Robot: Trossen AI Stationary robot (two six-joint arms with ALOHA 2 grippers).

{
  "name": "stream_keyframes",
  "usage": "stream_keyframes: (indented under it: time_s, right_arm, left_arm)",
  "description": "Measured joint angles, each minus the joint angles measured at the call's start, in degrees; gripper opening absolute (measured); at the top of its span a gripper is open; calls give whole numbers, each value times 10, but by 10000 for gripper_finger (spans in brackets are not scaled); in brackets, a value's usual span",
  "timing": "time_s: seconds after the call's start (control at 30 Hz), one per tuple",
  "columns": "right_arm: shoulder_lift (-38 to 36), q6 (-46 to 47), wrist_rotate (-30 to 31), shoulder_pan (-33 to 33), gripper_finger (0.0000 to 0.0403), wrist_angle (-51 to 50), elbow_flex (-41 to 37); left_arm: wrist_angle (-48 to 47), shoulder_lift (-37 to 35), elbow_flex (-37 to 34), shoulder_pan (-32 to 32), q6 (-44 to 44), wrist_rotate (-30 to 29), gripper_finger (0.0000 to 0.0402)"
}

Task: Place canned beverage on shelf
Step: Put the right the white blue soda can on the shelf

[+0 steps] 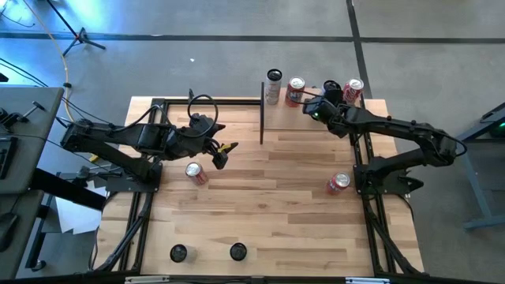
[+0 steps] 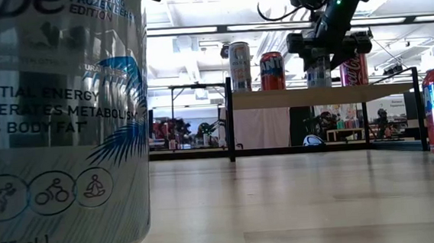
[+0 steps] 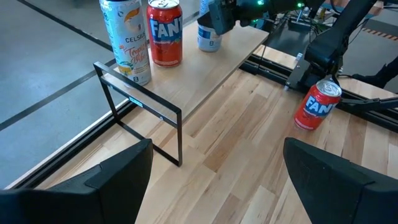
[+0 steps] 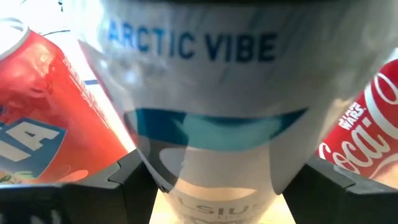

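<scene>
Right gripper [image 1: 322, 103]: clamped on pale Celsius can [image 4: 208, 118], upper right of high view.
Can position: over shelf [image 3: 214, 74], between Fanta can [image 3: 165, 31] and Coca-Cola can [image 1: 353, 91].
Advice: lower squarely, release without nudging neighbours.
Left gripper [image 1: 220, 151]: spread wide, empty, centre-left.

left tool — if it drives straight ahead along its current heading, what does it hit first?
Probably the shelf: the open left tool points at its black metal upright, with bare tabletop between. Beyond stand the Celsius can and Fanta can. Depth is hard to judge.
</scene>
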Motion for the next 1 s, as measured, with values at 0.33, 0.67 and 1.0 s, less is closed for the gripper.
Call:
stream_keyframes:
  time_s: [0.33, 0.67, 1.0]
  right_arm:
    - [2, -64, 21, -5, 272, 46, -1]
    - [2, -88, -1, -25, 272, 62, -1]
    - [1, -117, 14, -31, 272, 81, -1]
  left_arm:
    - [0, 0, 0, 0, 0, 0, 337]
    - [0, 0, 0, 0, 0, 0, 337]
    - [0, 0, 0, 0, 0, 0, 337]
